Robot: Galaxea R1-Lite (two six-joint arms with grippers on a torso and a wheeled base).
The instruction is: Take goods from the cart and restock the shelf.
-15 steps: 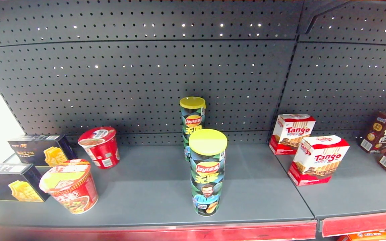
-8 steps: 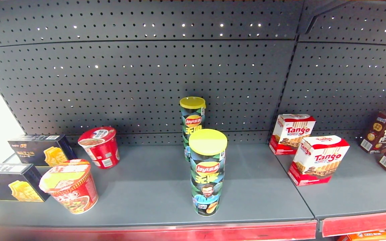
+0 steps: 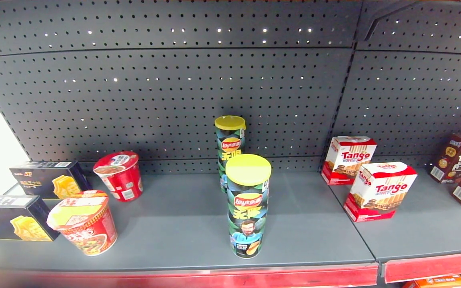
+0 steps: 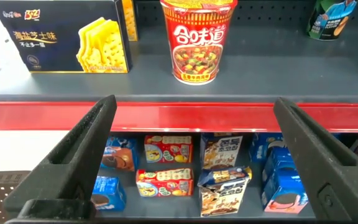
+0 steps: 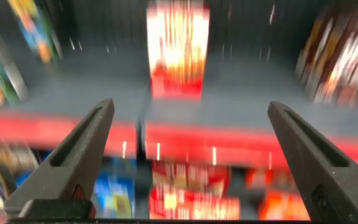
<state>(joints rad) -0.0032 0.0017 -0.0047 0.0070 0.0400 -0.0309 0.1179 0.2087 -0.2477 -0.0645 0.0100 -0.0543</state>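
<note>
Dark perforated backing rose behind the grey metal shelf (image 3: 174, 224), where goods stood in rows: two tall cardboard crisp cans with yellow lids (image 3: 247, 208), red paper noodle cups (image 3: 86, 228), dark cracker boxes (image 3: 12, 218) and red-and-white wafer boxes (image 3: 378, 192). The left gripper (image 4: 194, 102) and right gripper (image 5: 191, 104) hung low before the shelf's red front edge, jaws spread wide and empty. Such cans looked light, stiff and slick; I'd clamp one mid-body, gently.

Grey shelf (image 3: 174, 228), 2 chip cans (image 3: 247, 208), cups (image 3: 84, 226), boxes (image 3: 378, 192)
</note>
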